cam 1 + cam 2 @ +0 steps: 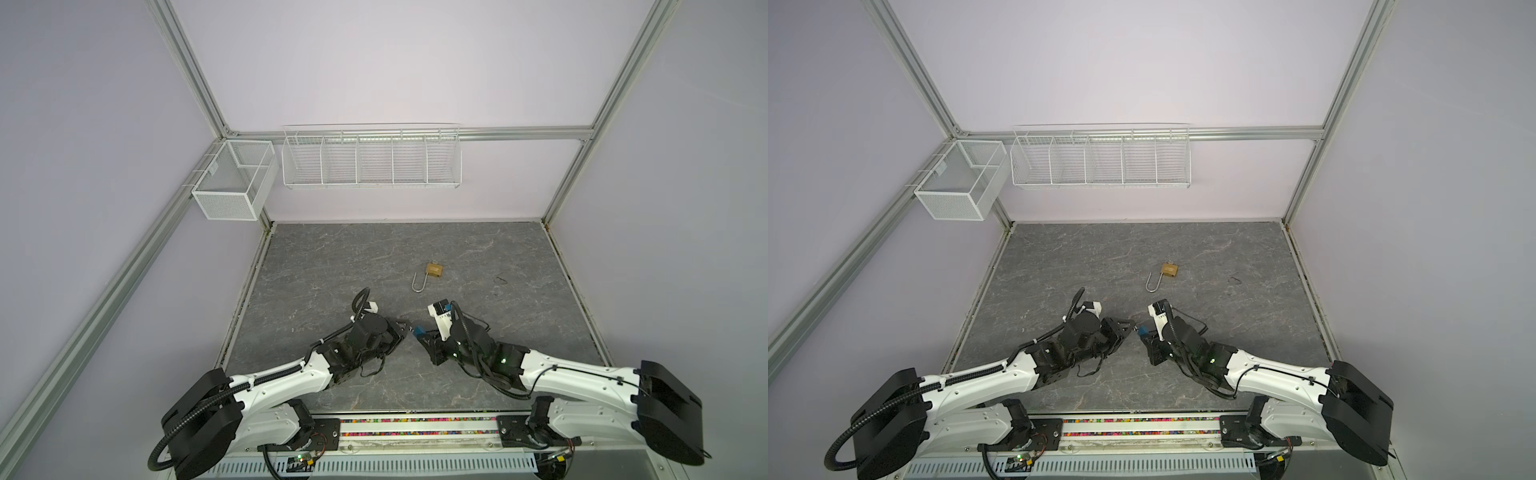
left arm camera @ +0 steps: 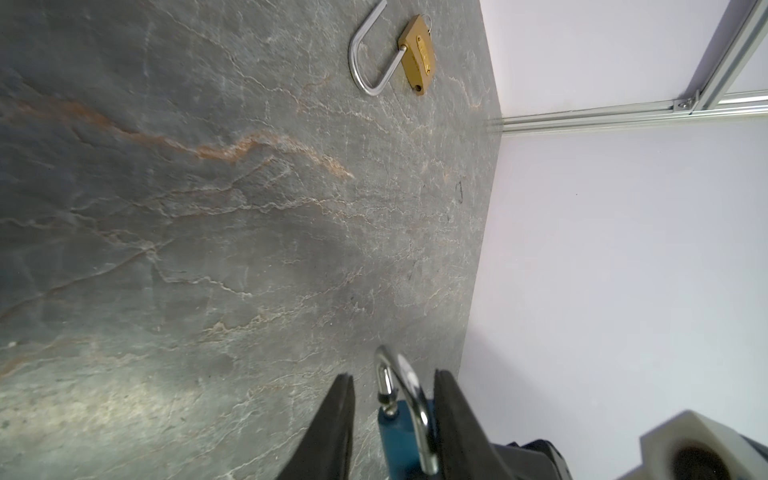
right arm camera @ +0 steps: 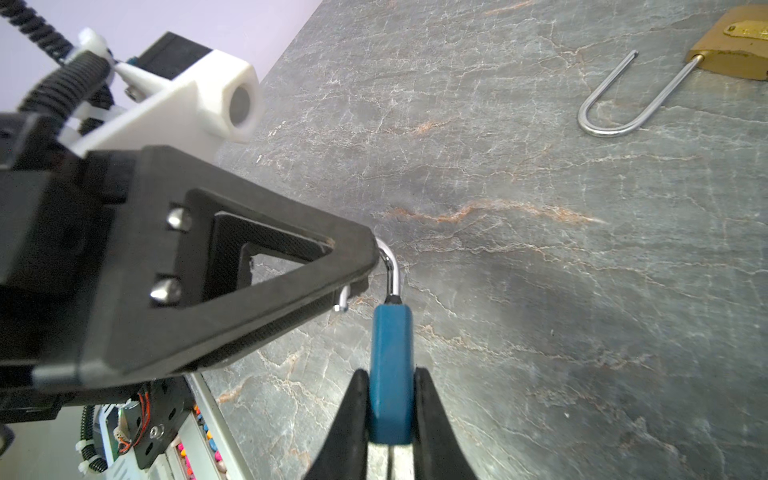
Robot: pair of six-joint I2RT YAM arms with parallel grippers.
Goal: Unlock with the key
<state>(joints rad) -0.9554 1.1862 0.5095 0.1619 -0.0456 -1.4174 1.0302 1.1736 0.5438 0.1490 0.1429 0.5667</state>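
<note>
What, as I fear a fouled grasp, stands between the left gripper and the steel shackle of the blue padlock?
Nothing visible. The curved steel shackle of the blue padlock sits between the open fingers of the left gripper, while the right gripper clamps its body.

Matt blue padlock with glossy metal shackle; brass-coloured padlock; matt stone-look tabletop.

Left gripper hides the shackle bend of the blue padlock in the right wrist view; the brass padlock, at its 2 o'clock, is cropped by the frame edge.
</note>
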